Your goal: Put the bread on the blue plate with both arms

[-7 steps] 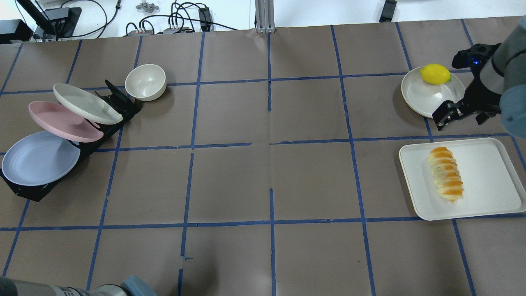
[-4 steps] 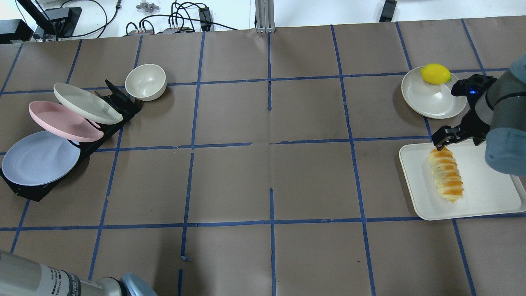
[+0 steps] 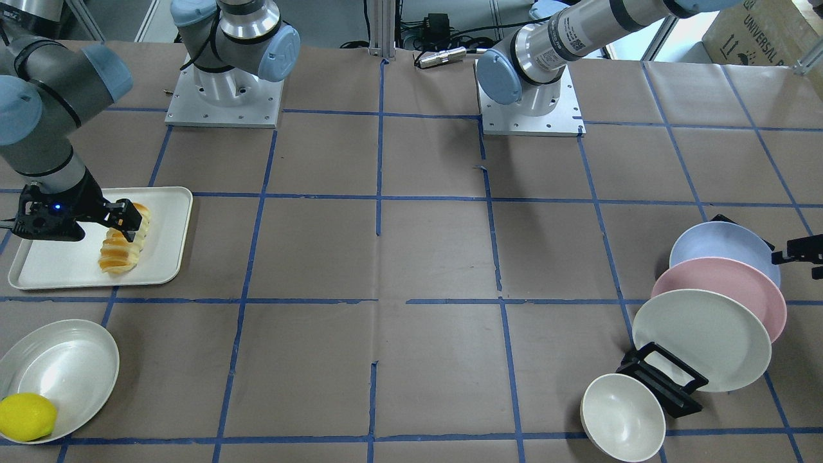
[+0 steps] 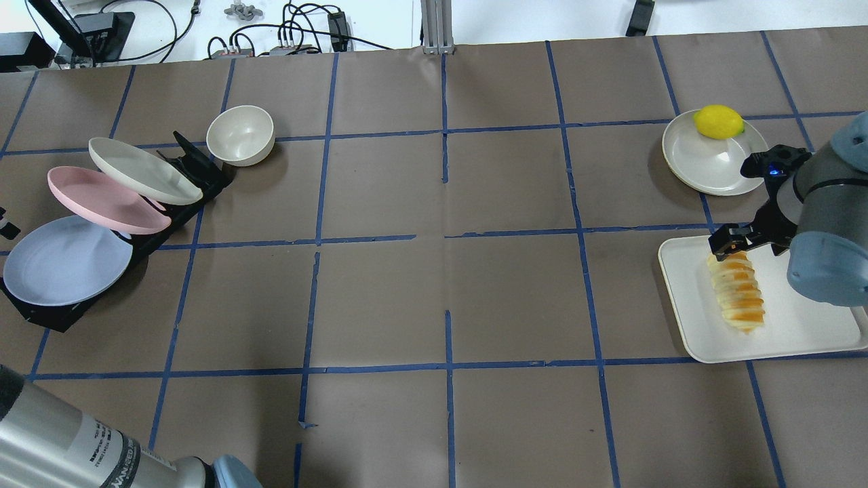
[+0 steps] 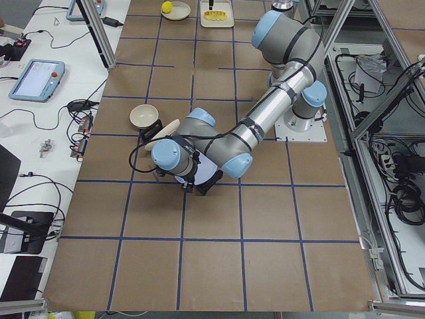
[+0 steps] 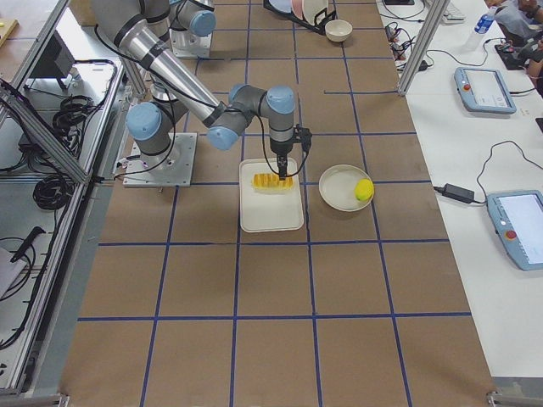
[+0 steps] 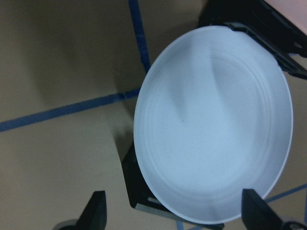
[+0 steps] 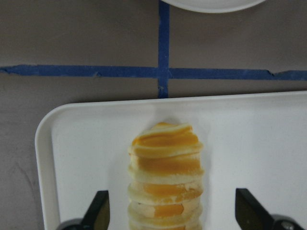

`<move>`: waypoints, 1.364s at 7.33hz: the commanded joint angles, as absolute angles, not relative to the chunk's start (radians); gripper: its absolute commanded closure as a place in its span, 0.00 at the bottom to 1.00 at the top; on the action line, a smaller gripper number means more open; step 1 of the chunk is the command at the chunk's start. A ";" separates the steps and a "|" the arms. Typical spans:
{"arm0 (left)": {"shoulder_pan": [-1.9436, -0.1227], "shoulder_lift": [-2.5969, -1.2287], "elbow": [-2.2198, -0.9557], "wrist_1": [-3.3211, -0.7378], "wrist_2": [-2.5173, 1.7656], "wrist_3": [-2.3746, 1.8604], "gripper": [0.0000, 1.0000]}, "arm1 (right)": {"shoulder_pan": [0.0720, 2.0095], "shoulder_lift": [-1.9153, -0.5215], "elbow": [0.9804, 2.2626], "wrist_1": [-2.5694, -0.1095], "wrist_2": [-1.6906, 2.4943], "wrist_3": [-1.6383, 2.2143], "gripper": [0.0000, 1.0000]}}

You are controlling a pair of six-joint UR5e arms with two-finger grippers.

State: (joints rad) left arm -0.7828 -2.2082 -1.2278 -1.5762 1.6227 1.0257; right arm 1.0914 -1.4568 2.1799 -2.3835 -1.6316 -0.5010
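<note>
Right gripper (image 8: 173,211) is held wide over the bread (image 8: 165,167) for grasping — left gripper (image 7: 176,213), also wide, is aimed at the racked blue plate (image 7: 216,124).

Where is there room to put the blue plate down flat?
The big middle of the table is bare, from the black rack and bowl across to the white tray. It is crowded at the rack, where the left gripper hovers by the blue plate, and at the tray, where the right gripper hangs over the bread.

Lower end of the bread (image 8: 165,167) beyond the wrist view's edge; left tool (image 3: 797,256) largely off-frame, perhaps fingertips only.
</note>
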 commanded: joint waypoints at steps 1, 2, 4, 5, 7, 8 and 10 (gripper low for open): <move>-0.793 -2.247 -1.223 -1.554 1.628 1.029 0.01 | 1.086 -1.440 2.235 -2.440 -1.620 -0.508 0.08; -0.795 -2.256 -1.226 -1.539 1.628 1.031 0.02 | 1.086 -1.439 2.253 -2.456 -1.614 -0.509 0.08; -0.795 -2.278 -1.223 -1.537 1.626 1.040 0.11 | 1.069 -1.422 2.253 -2.456 -1.615 -0.538 0.08; -0.795 -2.279 -1.224 -1.537 1.626 1.040 0.22 | 1.056 -1.413 2.253 -2.460 -1.614 -0.557 0.08; -0.801 -2.284 -1.223 -1.534 1.628 1.040 0.53 | 1.051 -1.408 2.263 -2.459 -1.615 -0.558 0.08; -0.799 -2.284 -1.224 -1.537 1.629 1.040 0.66 | 1.049 -1.401 2.281 -2.465 -1.615 -0.560 0.08; -0.799 -2.284 -1.224 -1.537 1.682 1.040 0.84 | 1.049 -1.385 2.286 -2.473 -1.623 -0.580 0.08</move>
